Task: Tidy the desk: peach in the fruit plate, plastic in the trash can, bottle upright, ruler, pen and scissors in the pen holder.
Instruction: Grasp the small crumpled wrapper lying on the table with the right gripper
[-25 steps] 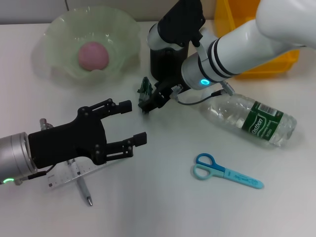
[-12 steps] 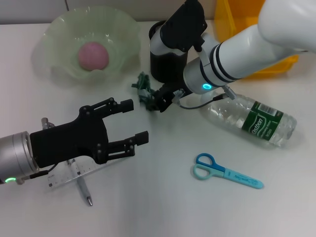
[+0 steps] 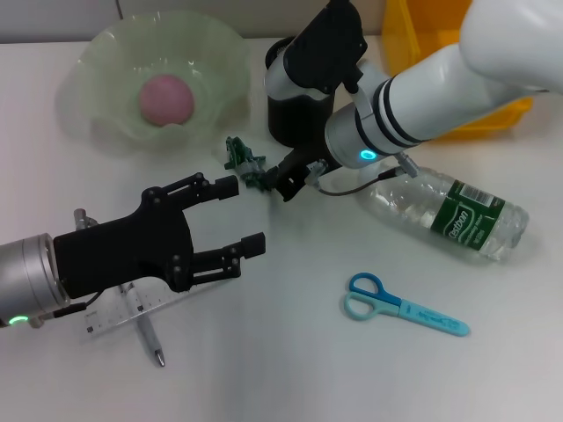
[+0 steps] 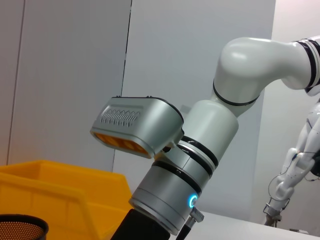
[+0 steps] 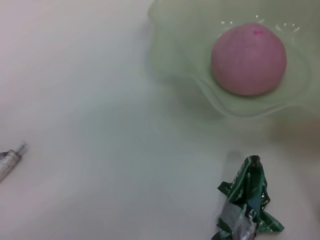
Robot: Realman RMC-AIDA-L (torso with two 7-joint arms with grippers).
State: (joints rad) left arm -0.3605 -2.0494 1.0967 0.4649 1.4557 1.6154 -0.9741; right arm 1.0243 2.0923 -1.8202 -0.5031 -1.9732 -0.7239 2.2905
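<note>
1. Green crinkled film: the plastic wrapper (image 3: 242, 161) lies at the tips of my closing right gripper (image 3: 273, 178), still on the desk (image 3: 290, 369) between the fruit plate (image 3: 97, 66) and the black pen holder (image 3: 295, 114).
2. I judge it nearly weightless, soft and crushable, so a light pinch on the bunched middle should hold; the loose ends may flap or slide out if I swing fast.
3. In the right wrist view the wrapper (image 5: 247, 205) lies near the plate, where the peach (image 5: 248, 58) already lies.
4. The yellow trash can (image 3: 457, 53) is well apart, behind the arm.
5. My left gripper (image 3: 233, 218) hovers above the ruler (image 3: 119, 315) and pen (image 3: 148, 338), fingers spread wide, empty.
6. The bottle (image 3: 449, 211) lies on its side: smooth and round, likely to roll; I would take it at the body. The scissors (image 3: 400, 306) lie flat.
</note>
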